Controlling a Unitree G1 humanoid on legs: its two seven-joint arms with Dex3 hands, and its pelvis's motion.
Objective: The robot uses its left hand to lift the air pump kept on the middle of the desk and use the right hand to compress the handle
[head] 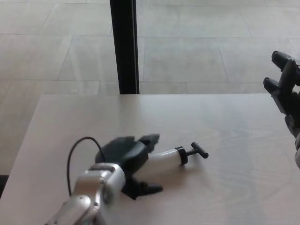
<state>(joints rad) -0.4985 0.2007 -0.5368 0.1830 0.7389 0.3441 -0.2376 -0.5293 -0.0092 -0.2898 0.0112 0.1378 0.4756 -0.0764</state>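
Observation:
The air pump point(165, 156), a white tube with a black collar and a black T-handle point(199, 150), lies on its side near the middle of the desk point(225, 136), handle pointing right. My left hand point(125, 159) is moving at the pump's left end. It is open: its fingers point(149, 139) spread above the tube and the thumb point(146, 189) lies below it, so the tube's left end lies between them. My right hand point(284, 92) hovers at the picture's right edge, open with fingers apart, well away from the handle.
A black cable point(75, 152) loops from my left wrist over the desk. A dark vertical post point(124, 47) stands behind the desk's far edge. Tiled floor lies beyond.

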